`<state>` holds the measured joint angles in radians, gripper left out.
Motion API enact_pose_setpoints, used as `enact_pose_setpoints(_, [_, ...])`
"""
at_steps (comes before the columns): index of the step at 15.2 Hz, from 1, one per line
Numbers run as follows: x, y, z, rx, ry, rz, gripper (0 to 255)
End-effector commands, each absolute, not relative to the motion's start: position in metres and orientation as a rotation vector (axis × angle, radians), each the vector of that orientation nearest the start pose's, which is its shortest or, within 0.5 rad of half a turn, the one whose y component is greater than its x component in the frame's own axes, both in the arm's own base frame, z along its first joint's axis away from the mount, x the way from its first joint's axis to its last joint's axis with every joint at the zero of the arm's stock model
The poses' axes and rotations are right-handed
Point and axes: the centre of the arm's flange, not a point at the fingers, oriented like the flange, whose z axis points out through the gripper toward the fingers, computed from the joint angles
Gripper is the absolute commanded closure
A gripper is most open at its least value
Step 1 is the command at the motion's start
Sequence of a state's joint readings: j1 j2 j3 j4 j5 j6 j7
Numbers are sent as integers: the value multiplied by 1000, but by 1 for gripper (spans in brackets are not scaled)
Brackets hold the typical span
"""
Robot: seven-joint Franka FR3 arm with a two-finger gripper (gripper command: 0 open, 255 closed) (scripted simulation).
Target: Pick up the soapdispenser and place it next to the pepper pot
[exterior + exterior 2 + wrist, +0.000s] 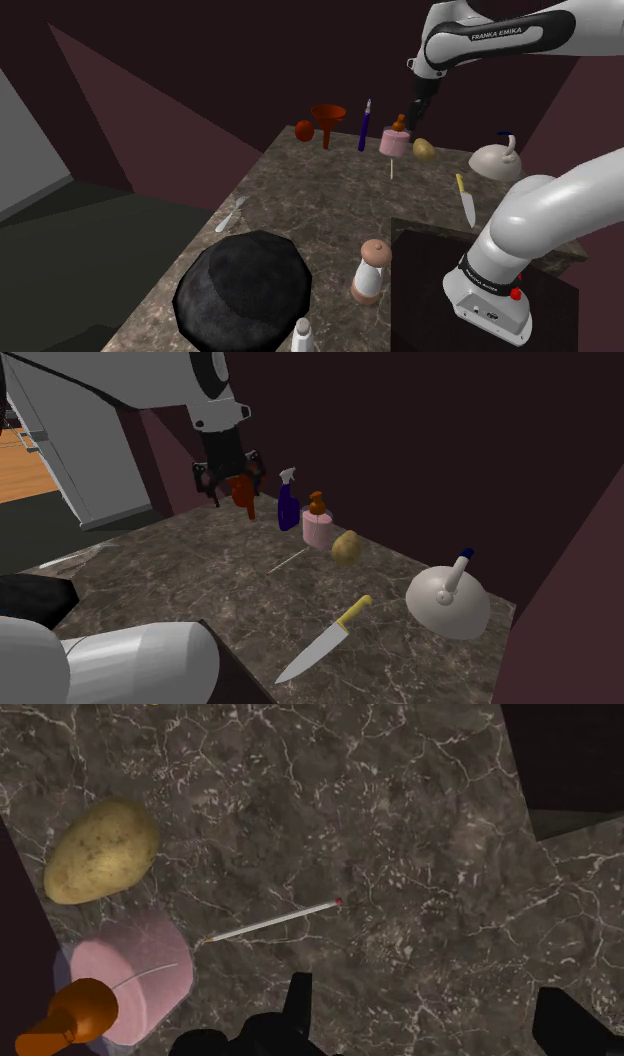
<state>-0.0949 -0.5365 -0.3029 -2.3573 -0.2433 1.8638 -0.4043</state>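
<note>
The gripper (418,104) is hovering with its fingers spread wide and gripping nothing, while the pink soap dispenser (394,140) is standing upright at the shoulder view's upper centre, just below and left of it, beside the potato (424,150).

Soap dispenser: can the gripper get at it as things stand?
Probably yes. The open gripper hangs above the counter just beside the pink soap dispenser, nothing between; the potato and purple spray bottle crowd its sides.
</note>
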Motion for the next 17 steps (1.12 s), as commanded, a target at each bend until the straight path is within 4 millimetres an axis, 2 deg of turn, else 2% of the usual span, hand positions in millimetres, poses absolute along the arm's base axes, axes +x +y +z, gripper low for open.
enact_pose_setpoints(1, [366, -207, 507, -3219, -191, 5, 0])
enact_pose_setpoints(17, [434, -388, 413, -3185, -248, -4, 0])
